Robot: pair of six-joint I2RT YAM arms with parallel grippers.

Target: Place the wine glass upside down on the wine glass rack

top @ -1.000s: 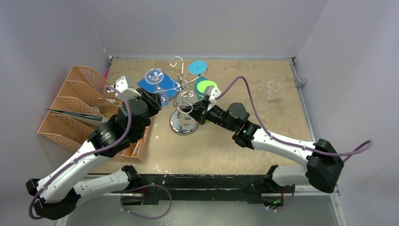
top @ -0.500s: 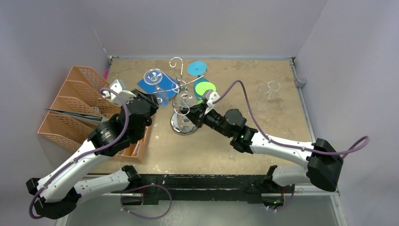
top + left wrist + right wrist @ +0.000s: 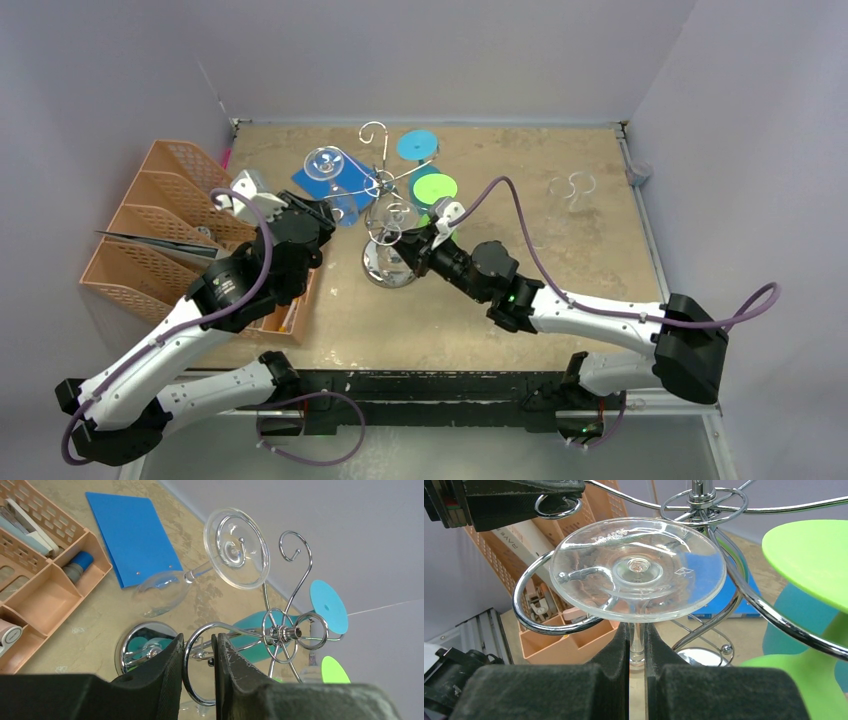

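my right pincer [image 3: 636, 637] clenched the stem of the upturned wine glass [image 3: 637, 572], its foot just above my fingers and over a curled arm of the wine glass rack [image 3: 282, 632]. the left pincer [image 3: 198, 652] gripped another rack arm. raised lettering on the foot was too faint to read. a second earlier the right wrist had reached farther in, hiding part of the lime-green disc [image 3: 433, 187].

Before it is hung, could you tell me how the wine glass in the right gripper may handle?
The wine glass is clear with a thin stem, so probably fragile against the wire rack. The right gripper pinches only that smooth stem; it may slip or swivel.
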